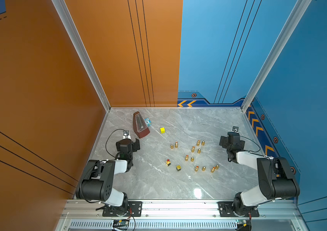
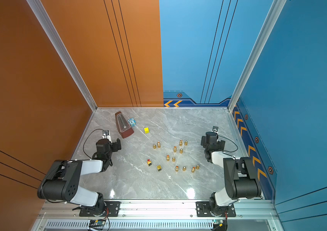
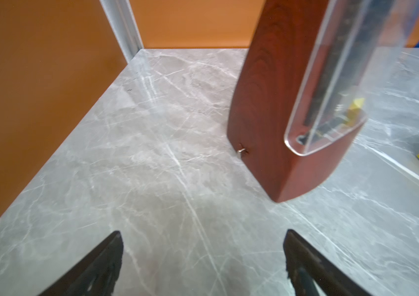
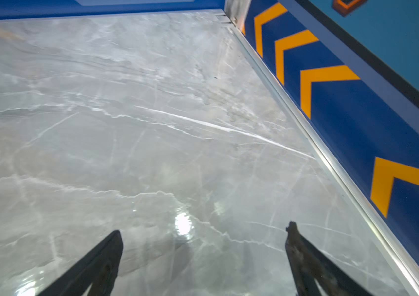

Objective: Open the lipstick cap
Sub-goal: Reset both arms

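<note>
Lipsticks (image 1: pixel 186 157) stand upright at the table (image 1: pixel 158 186) centre, caps (image 1: pixel 192 159) seemingly off, nearer the right gripper (image 4: pixel 204 227) than the left gripper (image 3: pixel 203 231); both grippers are fully open and hold nothing.

This is a robotics lab cell. Aluminium posts (image 1: pixel 82 54) hold printed wall panels (image 1: pixel 28 80) around a marble-look worktop (image 1: pixel 168 186). Two robot arms (image 1: pixel 100 180) are bolted at its near edge.

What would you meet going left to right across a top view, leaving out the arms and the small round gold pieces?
In order: metronome → small blue owl figure → yellow cube → red-tipped square lipstick → square gold cap.
</note>
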Available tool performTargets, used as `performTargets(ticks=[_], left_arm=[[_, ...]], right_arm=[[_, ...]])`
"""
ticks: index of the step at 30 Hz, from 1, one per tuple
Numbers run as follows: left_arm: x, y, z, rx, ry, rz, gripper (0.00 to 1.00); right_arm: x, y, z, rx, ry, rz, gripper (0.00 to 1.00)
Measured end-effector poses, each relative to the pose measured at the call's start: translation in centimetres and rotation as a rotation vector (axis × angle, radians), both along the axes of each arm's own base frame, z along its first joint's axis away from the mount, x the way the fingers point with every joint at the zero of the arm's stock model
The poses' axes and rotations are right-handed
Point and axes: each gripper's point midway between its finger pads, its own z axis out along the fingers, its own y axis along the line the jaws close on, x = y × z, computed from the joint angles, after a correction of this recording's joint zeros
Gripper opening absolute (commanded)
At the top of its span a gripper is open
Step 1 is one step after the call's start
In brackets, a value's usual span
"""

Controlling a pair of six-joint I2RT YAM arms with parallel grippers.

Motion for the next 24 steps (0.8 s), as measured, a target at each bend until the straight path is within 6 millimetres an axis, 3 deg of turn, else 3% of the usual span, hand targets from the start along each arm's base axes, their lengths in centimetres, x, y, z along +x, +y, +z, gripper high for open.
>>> performTargets(ticks=[3,12,24], left_arm=[[0.1,0.1,-0.4,0.008,-0.005,-0.003,0.98],[0.2,0.8,0.7,0.005,-0.06,0.013,0.99],[0.4,-0.2,0.8,0.009,-0.063,-0.048,0.99]], right_arm=[[-0.4,1.5,-0.2,-0.001,-0.037,0.074,1.0],[-0.8,1.7,0.3,0.026,-0.146,0.143,1.0],[-0.3,2.0,0.9,0.053,-0.184,0.176,1.0]])
